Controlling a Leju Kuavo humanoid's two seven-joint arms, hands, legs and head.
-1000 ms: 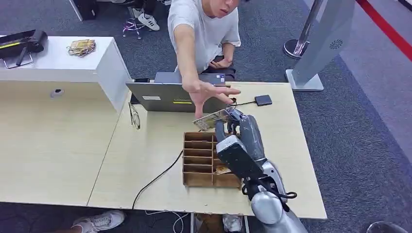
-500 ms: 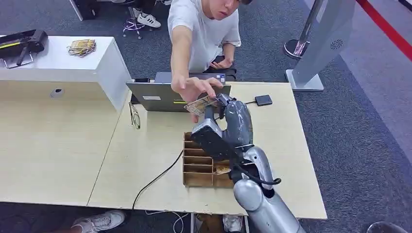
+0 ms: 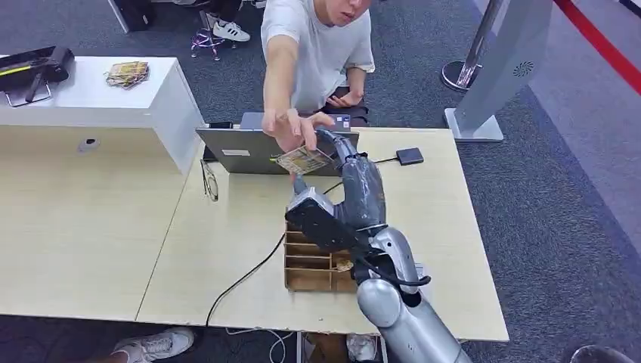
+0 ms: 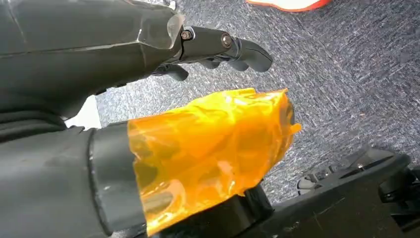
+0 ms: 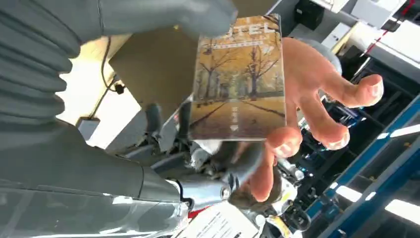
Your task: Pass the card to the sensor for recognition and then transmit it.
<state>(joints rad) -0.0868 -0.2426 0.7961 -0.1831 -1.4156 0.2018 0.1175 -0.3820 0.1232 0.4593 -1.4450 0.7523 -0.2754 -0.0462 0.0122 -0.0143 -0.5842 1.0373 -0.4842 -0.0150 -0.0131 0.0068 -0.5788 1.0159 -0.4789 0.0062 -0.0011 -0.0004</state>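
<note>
My right hand (image 3: 338,151) is raised over the desk near the laptop and has let go of a card (image 3: 302,160) printed with an autumn tree avenue. In the right wrist view my thumb (image 5: 198,15) overlaps one end of the card (image 5: 237,79). A person's hand (image 3: 291,127) reaches over the laptop, and its fingers (image 5: 317,84) curl around the card from behind. The small black sensor (image 3: 410,156) lies on the desk to the right of my hand, on a cable. My left hand (image 4: 218,44) hangs over grey carpet with nothing in it, its thumb (image 4: 213,148) wrapped in orange tape.
A wooden card rack (image 3: 308,261) with several slots stands on the desk (image 3: 227,249) under my right forearm. An open laptop (image 3: 249,150) and glasses (image 3: 209,181) lie at the far edge. The person sits behind the desk. A grey kiosk stand (image 3: 503,68) is at the far right.
My right hand carried the card away from the sensor side, leftward and farther toward the person. The person's hand drew back with it and now closes on the card.
</note>
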